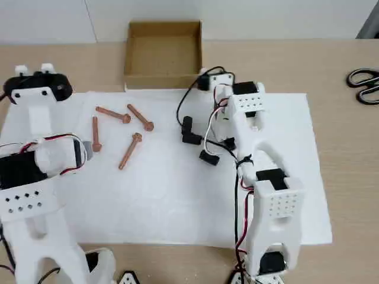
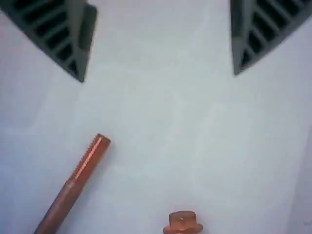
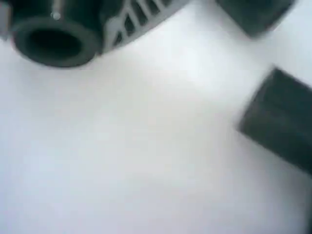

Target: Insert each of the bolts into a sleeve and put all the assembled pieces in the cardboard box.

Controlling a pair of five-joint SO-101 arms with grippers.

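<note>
Copper-coloured metal bolt (image 2: 73,187) lies on the white sheet (image 2: 195,146) just ahead of the left gripper (image 2: 158,73), jaws spread wide and empty; centring over the shank before closing looks wise. Black plastic sleeves (image 1: 189,133) wait nearby, brown cardboard box (image 1: 163,53) beyond.

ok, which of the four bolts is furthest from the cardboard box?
The slanted bolt lying nearest the arms' bases, head end pointing toward the cardboard box. The other three bolts all lie closer to the box.
</note>
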